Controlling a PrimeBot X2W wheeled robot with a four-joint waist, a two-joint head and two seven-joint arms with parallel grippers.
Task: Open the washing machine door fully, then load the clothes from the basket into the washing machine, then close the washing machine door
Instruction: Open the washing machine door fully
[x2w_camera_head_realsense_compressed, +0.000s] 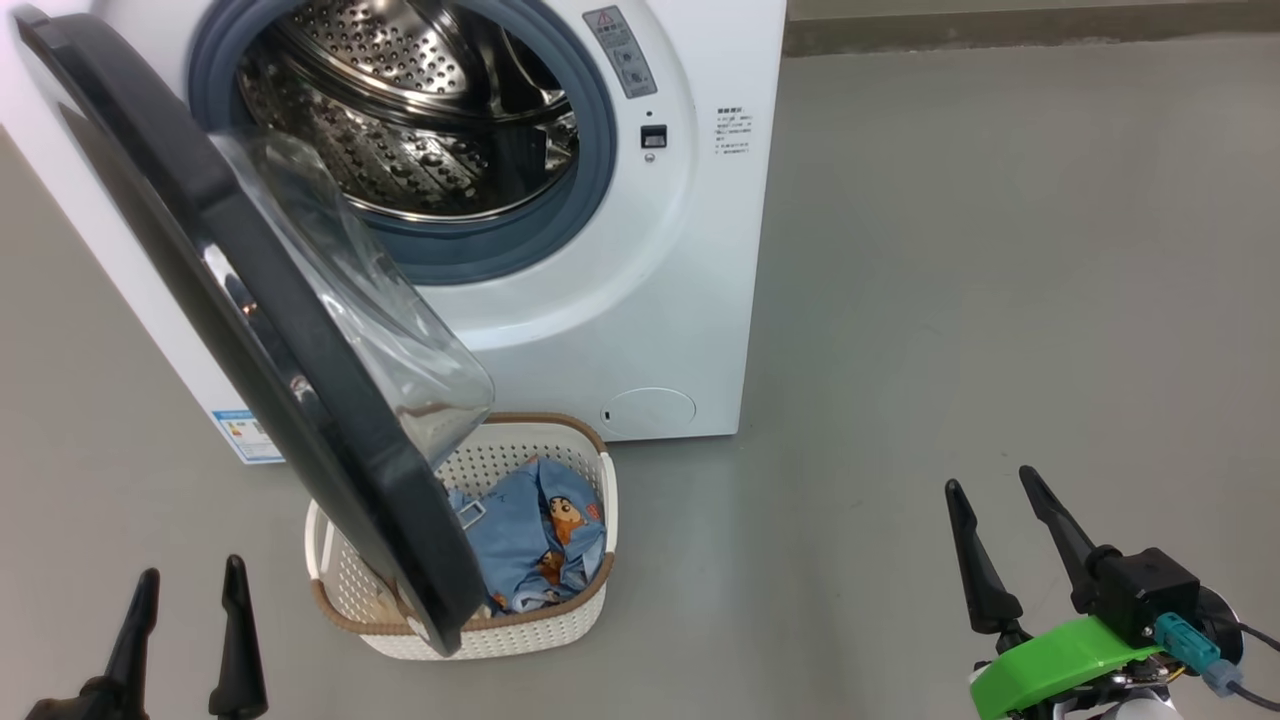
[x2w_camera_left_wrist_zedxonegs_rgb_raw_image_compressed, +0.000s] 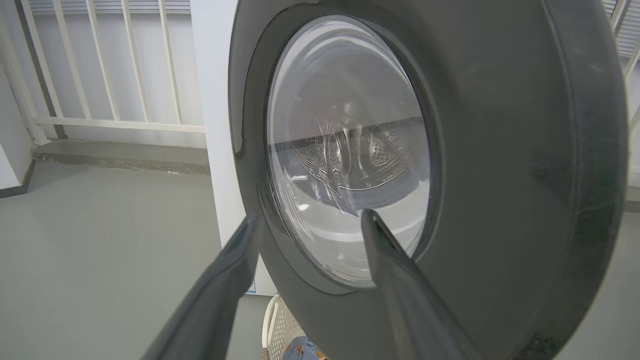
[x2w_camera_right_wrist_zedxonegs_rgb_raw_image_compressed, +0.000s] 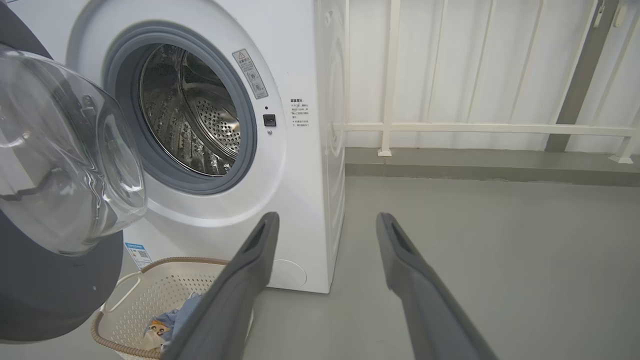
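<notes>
Hanging half-open, the washing machine door (x2w_camera_head_realsense_compressed: 410, 530) stands edge-on to the head view. Its long line runs from the hinge side at far L toward the robot, and its free edge sits over the basket (x2w_camera_head_realsense_compressed: 540, 630), covering the basket's L part. The clothes (x2w_camera_head_realsense_compressed: 540, 540) lie in the basket's R part, on the floor (x2w_camera_head_realsense_compressed: 950, 300) just in front of the washing machine (x2w_camera_head_realsense_compressed: 640, 300); the drum (x2w_camera_head_realsense_compressed: 420, 100) looks empty.

L gripper (x2w_camera_head_realsense_compressed: 192, 570): fingers apart, nothing btwn them, low at L. The door lies fwd and to its R. In the L wrist view the outer black face and glass centre sit close ahead, but I can't tell if there's contact.

R gripper (x2w_camera_head_realsense_compressed: 988, 480): fingers also spread, empty, well apart from door and basket, both off to its L. It faces the bulging glass side.

Judgement: step 1 isn't done, since the door needs to swing further L before the basket is reachable. L arm is nearer but on the outer face, so it'd have to hook the rim and pull. R arm is on the pushing side, w/ farther to travel.
</notes>
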